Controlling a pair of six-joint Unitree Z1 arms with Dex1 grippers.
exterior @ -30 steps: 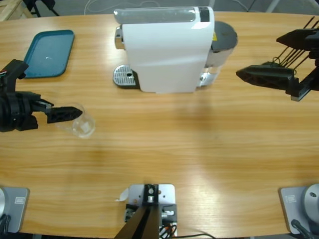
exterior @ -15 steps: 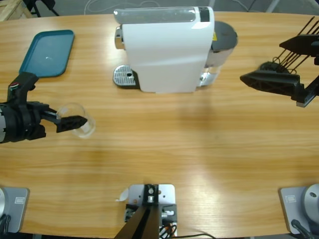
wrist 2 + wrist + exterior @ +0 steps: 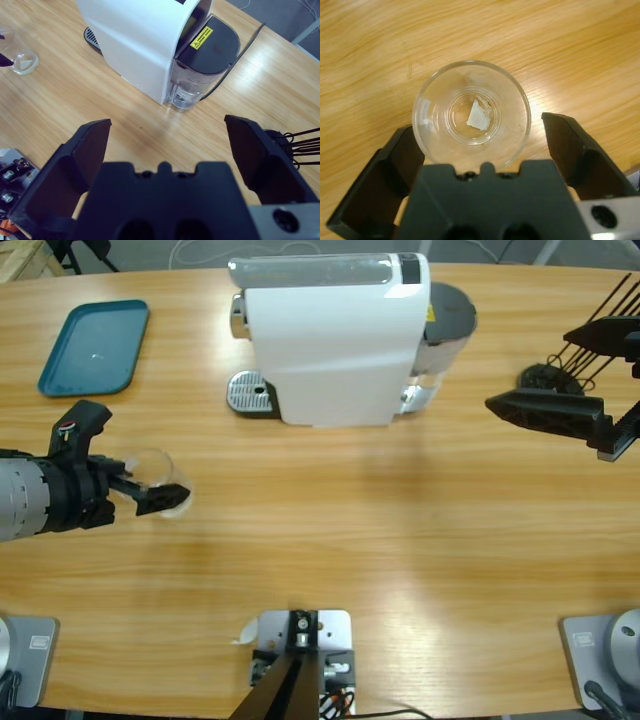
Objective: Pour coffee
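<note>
A clear drinking glass [image 3: 166, 476] sits at the table's left, and no coffee shows in it or anywhere else. In the left wrist view I look into the mouth of the glass [image 3: 470, 85], which holds only a pale glint at its bottom. My left gripper [image 3: 148, 492] [image 3: 477, 125] is open around it: one jaw lies against the glass wall, the other stands a little off. My right gripper [image 3: 502, 403] [image 3: 167, 122] hangs open and holds nothing at the right, pointing toward the white coffee machine [image 3: 330, 340] [image 3: 135, 40].
The machine's metal drip tray [image 3: 250, 393] faces left, and its grey water tank [image 3: 445, 320] is on the right. A teal tray [image 3: 95, 348] lies at the back left. A black wire rack [image 3: 600, 335] stands at the far right.
My left arm has come further in from the left edge and turned, its jaws now lower beside the glass. The right gripper has drawn back slightly to the right.
</note>
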